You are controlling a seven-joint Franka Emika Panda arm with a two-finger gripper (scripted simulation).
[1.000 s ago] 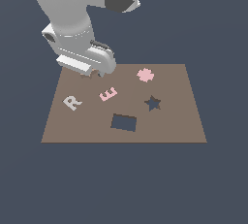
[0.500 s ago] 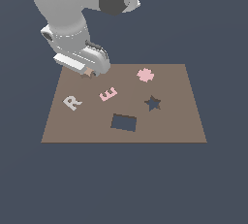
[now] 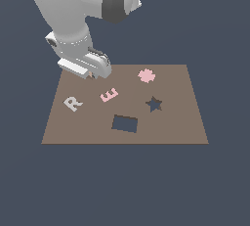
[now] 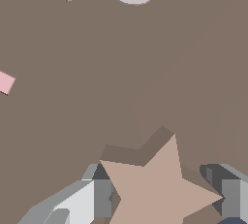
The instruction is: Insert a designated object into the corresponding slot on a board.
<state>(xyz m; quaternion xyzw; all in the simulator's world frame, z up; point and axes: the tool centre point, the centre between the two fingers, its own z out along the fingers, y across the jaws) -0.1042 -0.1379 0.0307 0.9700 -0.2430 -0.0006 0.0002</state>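
Gripper (image 4: 162,199) low over the far-left corner of the board (image 3: 185,127) as the exterior view shows it. In the wrist view one finger (image 4: 97,199) sits on each side of the tan star (image 4: 157,186), right at its edges; contact looks likely, but a firm grip cannot be told. Star is flat, light tan, five-pointed, casting a shadow on the board. The star-shaped slot (image 3: 154,104) lies well off toward the exterior view's right of the gripper, past the pink letter E (image 3: 109,94) and up and to the right of the rectangular cut-out (image 3: 125,124). Coming move, as judged: carry that way and match the points.
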